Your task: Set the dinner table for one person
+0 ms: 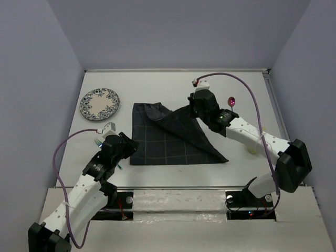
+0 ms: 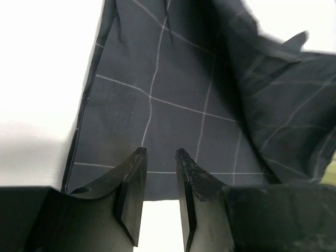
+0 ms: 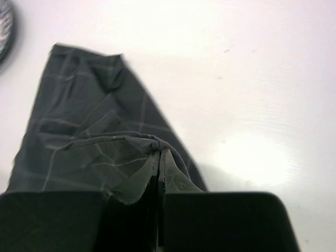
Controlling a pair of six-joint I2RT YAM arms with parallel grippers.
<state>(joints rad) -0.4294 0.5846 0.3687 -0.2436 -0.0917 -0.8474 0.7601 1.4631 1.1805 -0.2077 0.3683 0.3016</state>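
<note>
The dinner table (image 1: 157,89) is a white matte top between lavender walls. On its middle lies a dark navy cloth (image 1: 163,139) with thin pale grid lines. My right gripper (image 1: 191,111) is shut on the cloth's far right corner and holds it lifted, so a fold drapes toward the cloth's middle. In the right wrist view the fabric (image 3: 84,121) bunches at the pinched tips of the right gripper (image 3: 158,151). My left gripper (image 1: 131,144) is at the cloth's near left corner. In the left wrist view its fingers (image 2: 160,152) stand apart over the cloth's (image 2: 184,79) near edge.
A blue-patterned plate (image 1: 100,104) sits at the far left. A small pink-purple object (image 1: 231,101) lies right of the right gripper. A pale yellowish item (image 1: 253,147) shows under the right arm. Green-blue utensil ends (image 1: 97,142) peek out beside the left arm.
</note>
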